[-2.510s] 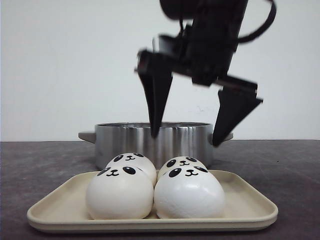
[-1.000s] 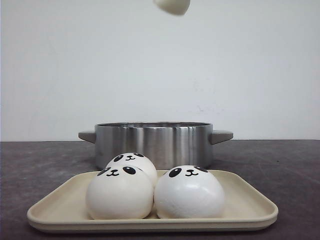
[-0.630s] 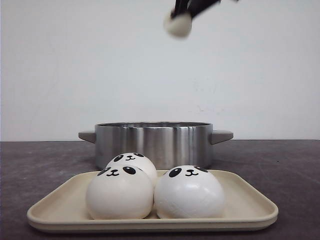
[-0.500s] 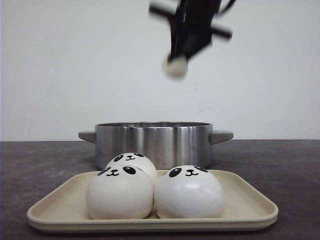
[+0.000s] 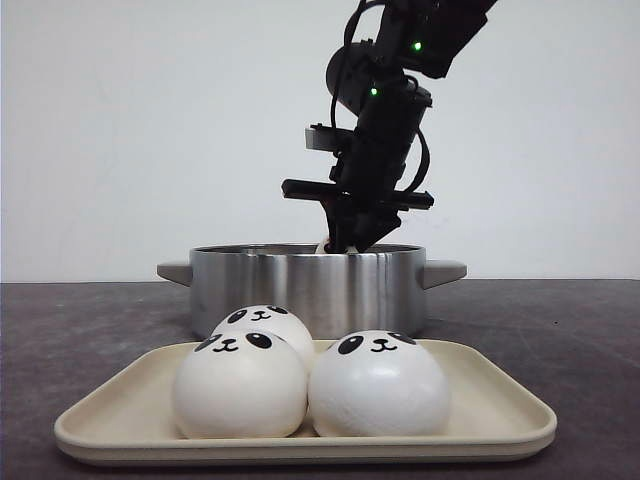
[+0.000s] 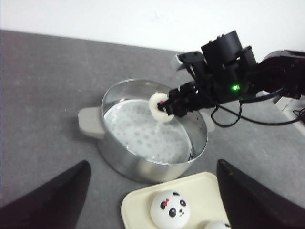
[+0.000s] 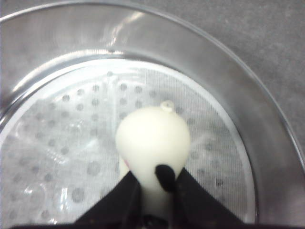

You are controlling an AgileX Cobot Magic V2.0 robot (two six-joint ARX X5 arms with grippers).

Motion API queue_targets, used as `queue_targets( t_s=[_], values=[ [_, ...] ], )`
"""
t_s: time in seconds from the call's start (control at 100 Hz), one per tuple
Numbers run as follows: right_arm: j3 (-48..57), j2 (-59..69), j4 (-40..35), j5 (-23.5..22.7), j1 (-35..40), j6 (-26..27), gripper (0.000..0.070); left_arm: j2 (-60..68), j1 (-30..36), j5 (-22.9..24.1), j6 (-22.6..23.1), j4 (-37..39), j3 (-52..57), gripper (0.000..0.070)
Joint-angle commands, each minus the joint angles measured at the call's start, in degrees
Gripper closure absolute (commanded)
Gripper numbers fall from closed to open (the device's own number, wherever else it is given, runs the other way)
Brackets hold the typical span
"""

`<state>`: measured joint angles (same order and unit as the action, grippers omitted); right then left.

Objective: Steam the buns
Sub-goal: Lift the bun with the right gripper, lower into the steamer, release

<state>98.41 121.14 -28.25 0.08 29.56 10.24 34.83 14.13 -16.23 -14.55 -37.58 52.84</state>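
One bun (image 7: 151, 138) was pinched between your right gripper's (image 7: 153, 188) fingers, squeezed narrow where they bit in, and it hung over the perforated floor of the steel pot (image 7: 267, 143) in the middle of the right wrist frame. In the front frame that gripper (image 5: 350, 238) sat at the centre, dipping just past the pot's (image 5: 300, 285) rim, with only a sliver of the held bun (image 5: 324, 246) showing above the metal. Three buns sat low in that frame on the beige tray (image 5: 490, 415): two in front (image 5: 238, 385) (image 5: 378, 385), touching, and one behind (image 5: 265, 322). Your left gripper (image 6: 152, 224) was spread wide and empty at the lower edge of its own frame, its two dark fingers (image 6: 52, 198) flanking the tray's corner (image 6: 200, 183).
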Motion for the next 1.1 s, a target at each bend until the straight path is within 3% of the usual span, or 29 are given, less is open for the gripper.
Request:
queue_targets(
  t_s=[0.0, 0.05, 0.16, 0.23, 0.36, 0.47, 0.56, 0.65, 0.69, 0.74, 0.8, 0.94, 1.09],
  values=[
    [1.2, 2.0, 0.5, 0.2, 0.1, -0.6, 0.0685, 0.7, 0.2, 0.3, 0.4, 0.1, 0.9, 0.0191],
    [1.2, 2.1, 0.0, 0.2, -0.2, -0.6, 0.0642, 0.9, 0.2, 0.3, 0.4, -0.3, 0.9, 0.0191],
    [1.2, 2.1, -0.7, 0.4, -0.6, -0.6, 0.0429, 1.3, 0.2, 0.3, 0.4, -0.8, 0.9, 0.0191],
    [1.2, 2.1, -1.0, 0.4, -0.7, -0.5, 0.0355, 1.7, 0.2, 0.3, 0.4, -0.7, 0.9, 0.0191],
    [1.2, 2.1, -2.6, 0.4, -1.2, -0.5, 0.0324, 2.3, 0.2, 0.3, 0.4, -0.6, 0.9, 0.0191],
    [1.2, 2.1, -3.6, 0.4, -1.3, -0.4, 0.0237, 2.4, 0.2, 0.3, 0.4, -0.6, 0.9, 0.0191],
    [1.6, 2.1, -3.6, 0.3, -1.3, -0.3, 0.0233, 2.4, 0.2, 0.3, 0.3, -0.6, 0.9, 0.0191],
    [2.8, 1.4, -4.4, -1.1, -1.3, -0.1, 0.0238, 2.4, 0.2, 0.3, 0.0, -0.6, 0.9, 0.0191],
    [4.0, 1.0, -5.4, -2.2, -1.3, -0.1, 0.0279, 2.4, 0.2, 0.1, -0.4, -0.7, 0.9, 0.0191],
    [5.7, 0.2, -7.3, -3.7, -1.3, -0.1, 0.0432, 2.4, 0.2, -0.2, -1.1, -0.8, 0.9, 0.0192],
    [7.9, -1.1, -9.9, -5.5, -1.2, -0.2, 0.0696, 2.5, 0.2, -0.7, -1.6, -0.7, 0.9, 0.0194],
    [10.9, -7.9, -14.4, -6.2, 0.2, -0.8, 0.0685, 3.8, 0.6, -3.4, -1.7, -0.7, 0.9, 0.0237],
    [10.9, -20.0, -16.8, -5.8, 3.4, -1.3, 0.0686, 7.6, 3.8, -3.5, -4.0, -0.8, 0.9, 0.0236]
  ],
)
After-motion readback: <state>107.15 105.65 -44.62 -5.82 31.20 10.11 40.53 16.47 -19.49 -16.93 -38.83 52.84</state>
